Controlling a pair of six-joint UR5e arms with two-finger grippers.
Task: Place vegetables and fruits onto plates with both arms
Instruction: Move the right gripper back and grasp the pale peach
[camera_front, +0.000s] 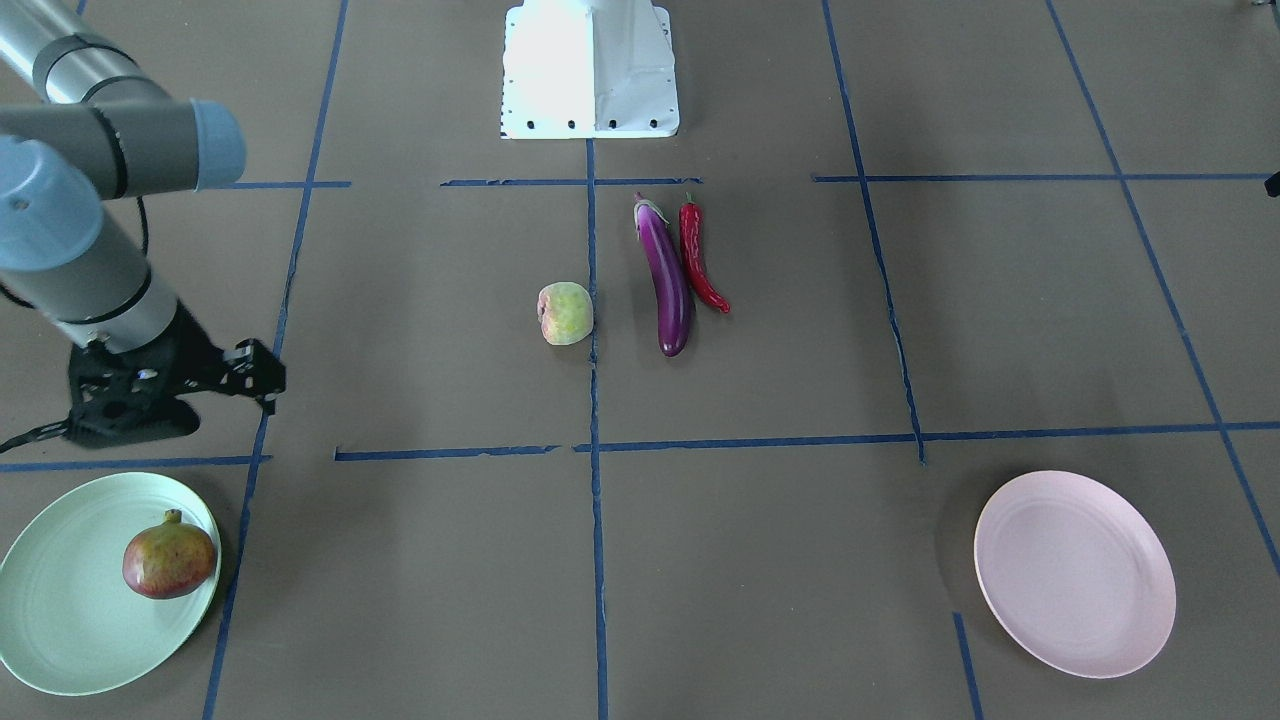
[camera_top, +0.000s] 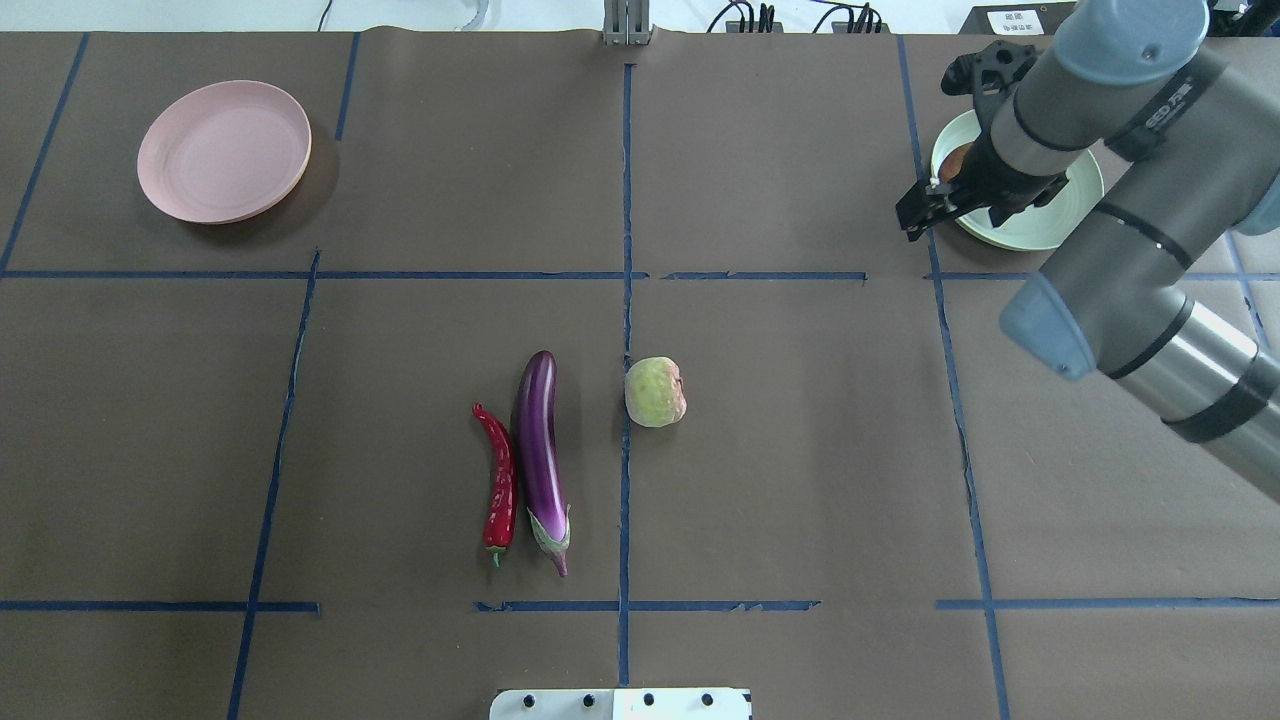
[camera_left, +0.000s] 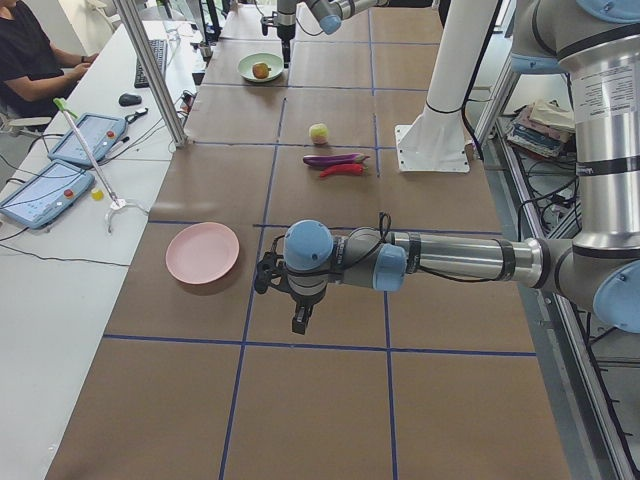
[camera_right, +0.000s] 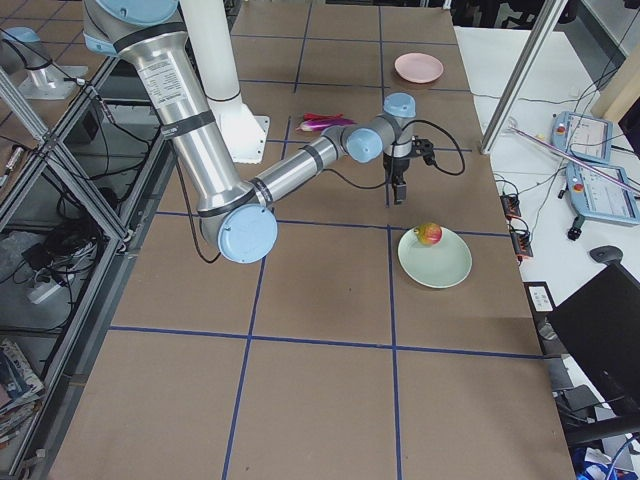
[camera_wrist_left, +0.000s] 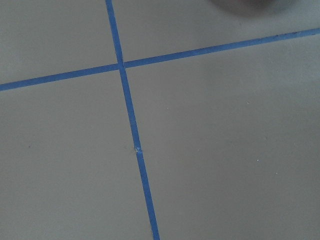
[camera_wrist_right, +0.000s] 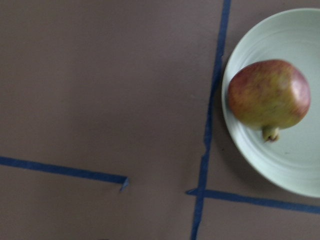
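Observation:
The pomegranate (camera_front: 170, 555) lies on the mint green plate (camera_front: 60, 620), also in the right wrist view (camera_wrist_right: 270, 95). My right gripper (camera_front: 268, 385) hangs open and empty just off that plate's edge, over bare table (camera_top: 920, 210). The purple eggplant (camera_top: 538, 450) and red chili pepper (camera_top: 500, 480) lie side by side at mid-table. The pale green fruit (camera_top: 655, 391) sits just right of them. The pink plate (camera_top: 225, 150) is empty at the far left. My left gripper (camera_left: 302, 322) hovers over bare table near the pink plate (camera_left: 203, 252); I cannot tell if it is open.
The white base block (camera_front: 590, 70) stands at the robot's edge of the table. Blue tape lines (camera_wrist_left: 131, 130) cross the brown table cover. Tablets and an operator (camera_left: 30, 60) are at a side table beyond the far edge.

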